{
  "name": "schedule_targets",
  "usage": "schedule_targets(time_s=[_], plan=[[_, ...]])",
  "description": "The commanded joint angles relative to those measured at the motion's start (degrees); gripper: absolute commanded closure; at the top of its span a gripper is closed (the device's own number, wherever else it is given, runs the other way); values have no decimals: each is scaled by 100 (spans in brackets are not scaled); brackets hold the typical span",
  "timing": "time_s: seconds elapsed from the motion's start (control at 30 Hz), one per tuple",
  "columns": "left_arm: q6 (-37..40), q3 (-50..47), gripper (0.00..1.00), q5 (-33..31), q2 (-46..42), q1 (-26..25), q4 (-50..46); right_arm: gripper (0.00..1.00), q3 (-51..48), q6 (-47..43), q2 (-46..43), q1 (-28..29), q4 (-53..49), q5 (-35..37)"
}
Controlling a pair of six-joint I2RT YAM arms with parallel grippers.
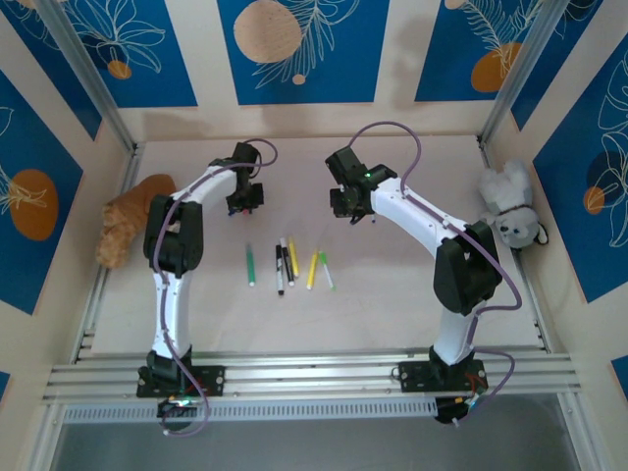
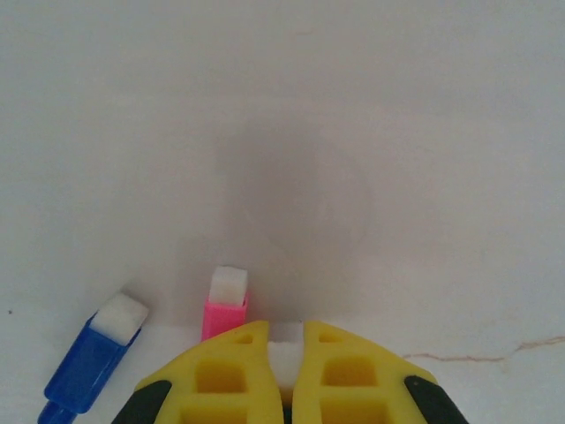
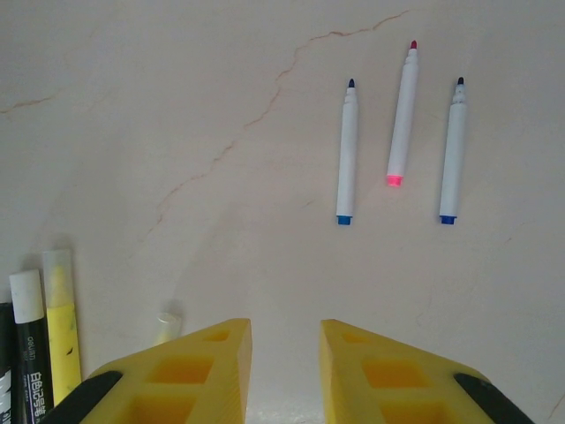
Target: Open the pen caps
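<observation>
L pincer [image 2: 284,334] shut beside pink cap [image 2: 227,305]; R pincer [image 3: 285,329] ajar, empty, facing 3 uncapped pens [image 3: 402,115] lying parallel, tips away.

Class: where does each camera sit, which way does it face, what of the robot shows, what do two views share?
Top external: above and behind the arms, looking down at the table; both arms, left claw, right claw.
Left wrist: on that wrist, facing down at a pink cap; shut fingers.
Right wrist: on that wrist, facing down at three uncapped pens; parted fingers.
Shared: top and left wrist show the left claw.
</observation>
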Motion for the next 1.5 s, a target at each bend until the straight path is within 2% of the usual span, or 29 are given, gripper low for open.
schedule_targets(time_s=[0.0, 0.07, 0.2, 1.23, 1.33, 1.47], plan=[[-22, 200, 96, -164, 143, 12, -136, 72, -70, 123, -162, 31, 8, -61], [-28, 208, 92, -213, 161, 12, -138, 72, -55, 123, -152, 40, -7, -62], [-19, 217, 90, -272, 166, 12, -147, 72, -90, 132, -160, 66, -21, -40], [7, 437, 78, -302, 293, 4, -226, 72, -272, 102, -168, 110, 35, -141], [-36, 369, 78, -305, 167, 4, -150, 72, -376, 71, -201, 110, 97, -236], [-90, 171, 76, 15, -362, -25, 46, 73, -597, 27, -255, 247, 76, -407]])
